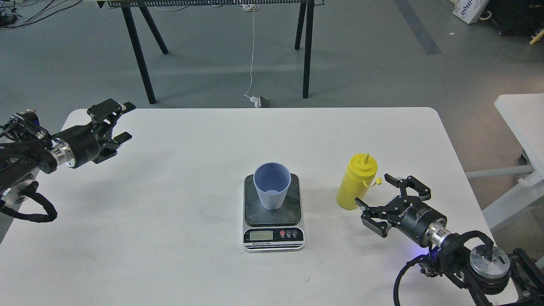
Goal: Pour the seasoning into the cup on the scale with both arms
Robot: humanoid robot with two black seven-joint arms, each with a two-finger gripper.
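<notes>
The light blue cup stands upright on the dark plate of the scale at the middle of the white table. The yellow seasoning bottle stands upright on the table to the right of the scale, its small cap hanging at its right side. My right gripper is open, just right of and in front of the bottle, not touching it. My left gripper is open and empty above the table's far left corner.
A black-legged stand and a white cable are on the floor beyond the table. Another white table is at the right. The scale's display and buttons face the front.
</notes>
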